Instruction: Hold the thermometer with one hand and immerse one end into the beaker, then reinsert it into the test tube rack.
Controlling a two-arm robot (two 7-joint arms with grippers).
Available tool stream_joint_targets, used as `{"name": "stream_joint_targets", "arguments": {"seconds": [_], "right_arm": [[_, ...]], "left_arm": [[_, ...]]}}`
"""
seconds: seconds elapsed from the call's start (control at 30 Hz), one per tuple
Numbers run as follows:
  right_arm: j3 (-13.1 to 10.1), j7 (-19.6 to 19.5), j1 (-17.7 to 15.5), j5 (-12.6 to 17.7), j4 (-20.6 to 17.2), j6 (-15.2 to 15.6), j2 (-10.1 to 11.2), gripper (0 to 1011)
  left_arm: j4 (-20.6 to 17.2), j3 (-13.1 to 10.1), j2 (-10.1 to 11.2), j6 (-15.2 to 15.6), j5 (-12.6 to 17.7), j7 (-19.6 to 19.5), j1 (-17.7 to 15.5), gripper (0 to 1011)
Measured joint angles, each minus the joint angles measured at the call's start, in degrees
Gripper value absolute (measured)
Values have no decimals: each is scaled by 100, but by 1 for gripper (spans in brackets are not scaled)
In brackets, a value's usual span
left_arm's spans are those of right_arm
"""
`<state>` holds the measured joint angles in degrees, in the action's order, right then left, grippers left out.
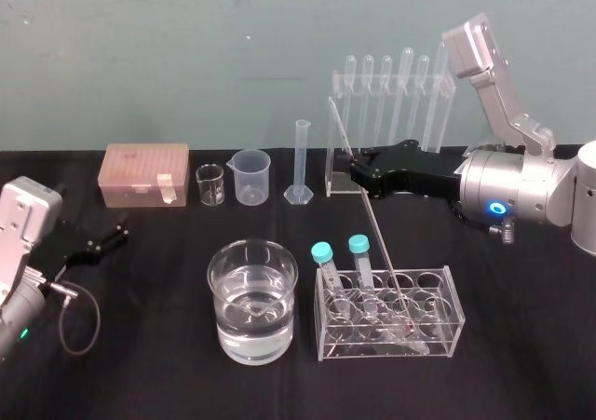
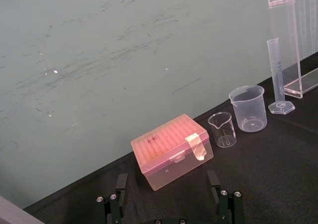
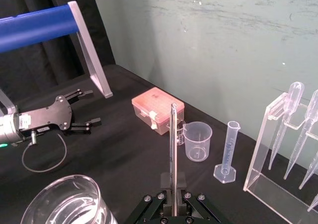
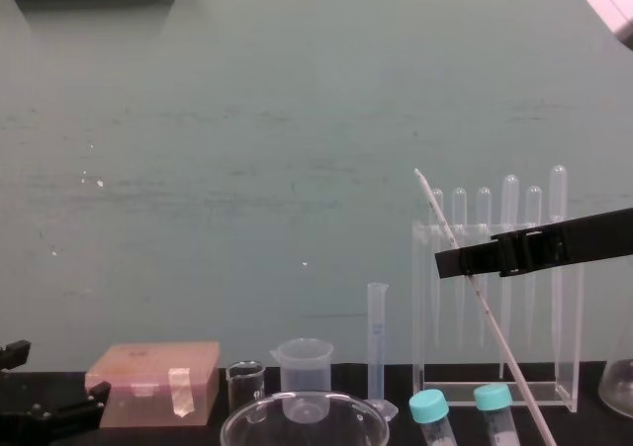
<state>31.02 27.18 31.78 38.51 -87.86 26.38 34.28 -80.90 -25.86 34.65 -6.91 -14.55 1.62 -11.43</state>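
Black-cloth table (image 1: 140, 355) against a teal wall.

Right gripper (image 1: 356, 169) reaches in from the right over the far-centre of the table. Its fingers are clamped on the thermometer (image 1: 372, 224) at the upper part of the rod; the right wrist view shows the rod pinched straight between the two pads.

The thermometer is tilted. Its top leans far-left, in front of the pipette stand (image 1: 391, 103), and it slopes down to the near right. Its lower end is inside the test tube rack (image 1: 447, 331), among the right-hand holes. I can't tell if the tip touches the rack floor.

The rack sits near-centre-right. Two teal-capped tubes (image 1: 322, 252) are in its left holes.

The beaker (image 1: 233, 341) is just left of the rack and apart from it, roughly half full of clear liquid. The thermometer is not in it.

Back row, left to right:
- pink lidded box (image 1: 144, 173)
- tiny glass beaker (image 1: 210, 185)
- plastic spouted beaker (image 1: 251, 176)
- graduated cylinder (image 1: 302, 164)
- pipette stand with bulb pipettes hanging in it

Left gripper (image 1: 118, 233) is parked low at the left edge of the table, near the pink box. Its fingers are spread wide and hold nothing.
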Motion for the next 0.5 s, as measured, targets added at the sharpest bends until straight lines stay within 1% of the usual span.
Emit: {"name": "stream_joint_targets", "arguments": {"seconds": [0.07, 0.13, 0.17, 0.23, 0.27, 0.33, 0.37, 0.47, 0.5], "right_arm": [[-19, -18, -36, 26, -26, -31, 10, 56], [-99, -67, -141, 88, -113, -156, 40, 56], [-162, -92, -235, 135, -178, -328, 64, 56], [-227, -102, -348, 166, -254, -519, 91, 56], [-296, -99, -462, 193, -329, -750, 121, 56], [-365, -88, -585, 209, -405, -957, 157, 56], [-423, -59, -699, 214, -479, -1177, 197, 56], [-523, -9, -873, 213, -584, -1470, 265, 56], [-590, 27, -983, 205, -645, -1660, 313, 56]], "left_arm": [[0, 0, 0, 0, 0, 0, 0, 1008], [0, 0, 0, 0, 0, 0, 0, 1008], [0, 0, 0, 0, 0, 0, 0, 1008], [0, 0, 0, 0, 0, 0, 0, 1008], [0, 0, 0, 0, 0, 0, 0, 1008], [0, 0, 0, 0, 0, 0, 0, 1008], [0, 0, 0, 0, 0, 0, 0, 1008], [0, 0, 0, 0, 0, 0, 0, 1008], [0, 0, 0, 0, 0, 0, 0, 1008]]}}
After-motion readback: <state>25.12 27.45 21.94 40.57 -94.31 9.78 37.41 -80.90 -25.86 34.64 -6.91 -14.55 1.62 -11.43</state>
